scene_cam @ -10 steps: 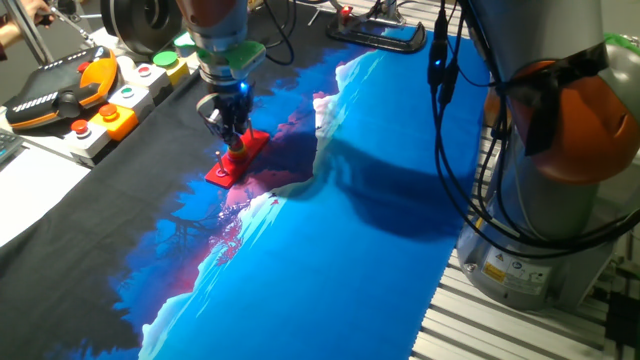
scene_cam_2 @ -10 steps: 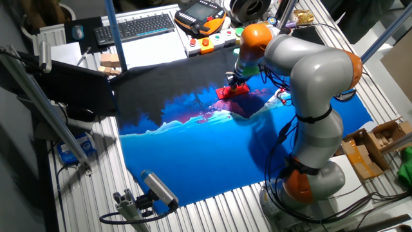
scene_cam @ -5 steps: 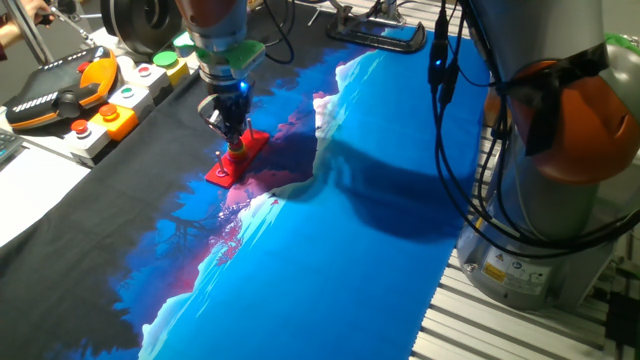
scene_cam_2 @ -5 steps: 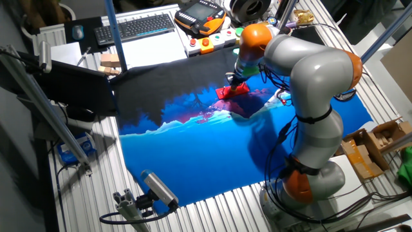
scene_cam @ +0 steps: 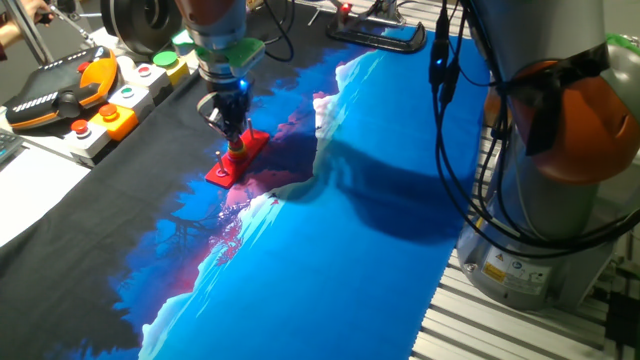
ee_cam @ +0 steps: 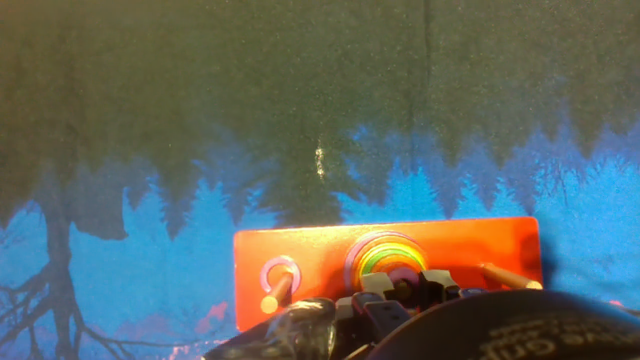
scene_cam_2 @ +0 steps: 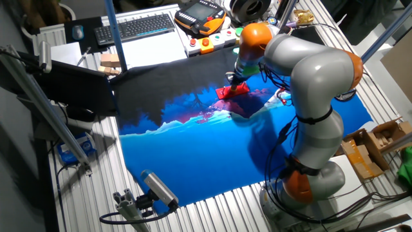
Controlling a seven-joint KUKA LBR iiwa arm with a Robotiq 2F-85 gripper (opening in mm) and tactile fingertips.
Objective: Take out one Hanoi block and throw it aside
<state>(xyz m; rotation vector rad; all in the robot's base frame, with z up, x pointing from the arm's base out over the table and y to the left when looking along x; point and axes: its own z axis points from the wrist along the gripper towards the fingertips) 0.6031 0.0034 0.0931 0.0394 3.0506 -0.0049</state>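
Observation:
A red Hanoi base [scene_cam: 236, 158] lies on the cloth; it also shows in the other fixed view [scene_cam_2: 233, 89]. In the hand view the base [ee_cam: 320, 262] has a peg with one pink ring on the left, a bare peg [ee_cam: 508, 277] on the right, and a stack of coloured Hanoi blocks [ee_cam: 380, 255] on the middle peg. My gripper [scene_cam: 231, 137] stands straight down over that stack. In the hand view my gripper [ee_cam: 402, 287] has its fingertips [ee_cam: 372, 284] close on both sides of the small top block [ee_cam: 401, 273], gripping it.
A blue and black printed cloth [scene_cam: 330, 200] covers the table. A control box with coloured buttons [scene_cam: 120, 100] and an orange teach pendant [scene_cam: 60, 95] sit at the far left. The arm's base [scene_cam: 560, 150] stands at the right. A keyboard [scene_cam_2: 138, 27] lies at the back.
The gripper has stayed over the middle stack, shifting only very slightly upward. The base has not moved.

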